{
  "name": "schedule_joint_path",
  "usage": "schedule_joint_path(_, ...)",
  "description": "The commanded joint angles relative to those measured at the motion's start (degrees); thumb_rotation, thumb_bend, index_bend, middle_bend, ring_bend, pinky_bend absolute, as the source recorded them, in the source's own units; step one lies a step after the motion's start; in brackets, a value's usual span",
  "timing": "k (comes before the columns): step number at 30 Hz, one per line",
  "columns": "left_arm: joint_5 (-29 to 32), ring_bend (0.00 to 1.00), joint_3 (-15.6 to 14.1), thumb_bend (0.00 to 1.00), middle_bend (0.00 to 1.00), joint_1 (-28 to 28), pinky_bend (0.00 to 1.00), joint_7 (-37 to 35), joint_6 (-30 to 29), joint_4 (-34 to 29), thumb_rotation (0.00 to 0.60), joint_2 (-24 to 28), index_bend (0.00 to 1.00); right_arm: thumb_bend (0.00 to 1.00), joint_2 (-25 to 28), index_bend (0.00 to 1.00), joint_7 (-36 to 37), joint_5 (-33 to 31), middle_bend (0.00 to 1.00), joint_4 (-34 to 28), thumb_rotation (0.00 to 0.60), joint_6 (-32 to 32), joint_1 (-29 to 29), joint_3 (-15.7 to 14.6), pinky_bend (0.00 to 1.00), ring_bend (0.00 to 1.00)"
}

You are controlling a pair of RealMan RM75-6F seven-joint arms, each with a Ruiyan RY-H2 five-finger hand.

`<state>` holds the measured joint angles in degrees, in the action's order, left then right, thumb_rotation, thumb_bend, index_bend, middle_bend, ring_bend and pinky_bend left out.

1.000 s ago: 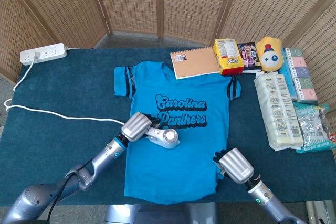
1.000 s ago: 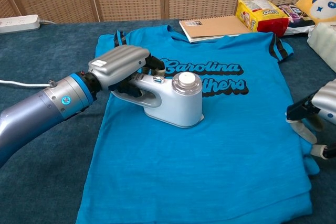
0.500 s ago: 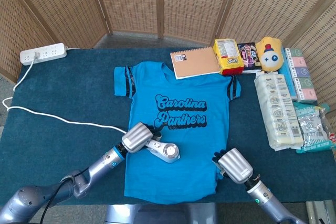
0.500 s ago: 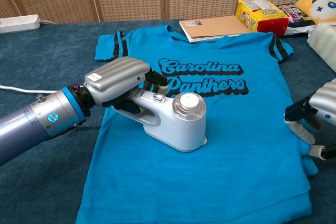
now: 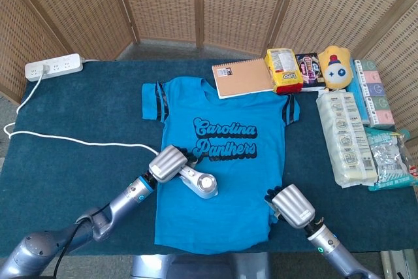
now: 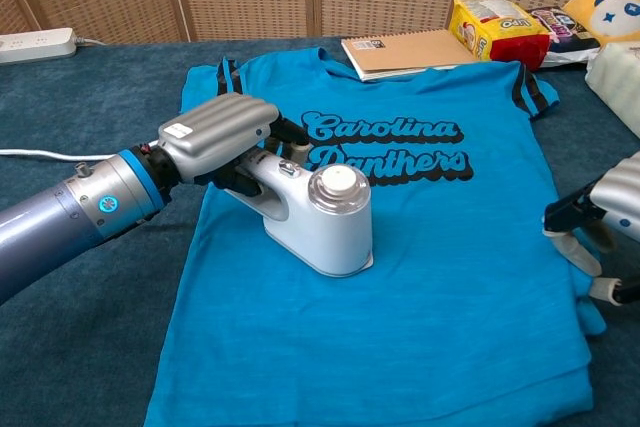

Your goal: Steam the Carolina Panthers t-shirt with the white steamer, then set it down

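My left hand [image 6: 222, 127]: matte silver-grey back plate, ribbed, small white sticker near wrist edge; dark finger parts underneath. Wrist: bright blue ring, then black collar. Forearm: smooth grey metal tube, round blue-lit button on side, small screw heads near collar. My right hand [image 5: 293, 206]: same silver ribbed shell, black fingers, pale pads at fingertips in chest view. Pale silver wrist band, green indicator dot on forearm.

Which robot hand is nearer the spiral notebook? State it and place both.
Left. The left robot hand grips the white steamer on the t-shirt, below-left of the notebook. The right robot hand sits farther off, at the shirt's lower right hem.
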<state>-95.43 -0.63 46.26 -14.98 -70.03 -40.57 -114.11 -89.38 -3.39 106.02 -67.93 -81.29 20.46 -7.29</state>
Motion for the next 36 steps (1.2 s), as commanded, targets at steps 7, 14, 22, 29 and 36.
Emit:
schedule_joint_path(7,1.48,0.61,1.41,0.52,0.66,0.39,0.73,-1.65,0.89,5.97,0.600,-1.56,0.57,0.44,-0.06,0.74,0.03,-0.09,0.65,0.10,0.600,0.19,0.00,-0.01,0.74,0.70)
schedule_joint_path(14,2.51,0.61,2.37,0.52,0.66,0.55,0.73,-2.57,0.92,8.66,0.600,-1.85,0.57,0.44,-0.26,0.74,0.06,-0.12,0.65,0.23,0.600,0.48,0.15,0.02,0.74,0.70)
schedule_joint_path(22,2.54,0.61,2.15,0.52,0.66,0.62,0.73,-3.43,0.78,9.57,0.600,-2.42,0.57,0.44,-0.26,0.74,0.19,-0.31,0.65,0.42,0.600,0.59,0.13,0.04,0.74,0.70)
schedule_joint_path(29,1.45,0.61,1.48,0.52,0.66,1.32,0.73,-3.69,-0.19,8.38,0.600,-3.52,0.57,0.44,-0.20,0.74,0.20,-0.46,0.65,0.56,0.600,0.60,0.01,0.00,0.74,0.70)
schedule_joint_path(36,0.45,0.61,0.82,0.51,0.66,1.84,0.73,-3.71,-0.85,6.92,0.600,-4.43,0.57,0.44,-0.08,0.74,0.18,-0.58,0.65,0.61,0.600,0.53,-0.11,-0.01,0.74,0.70)
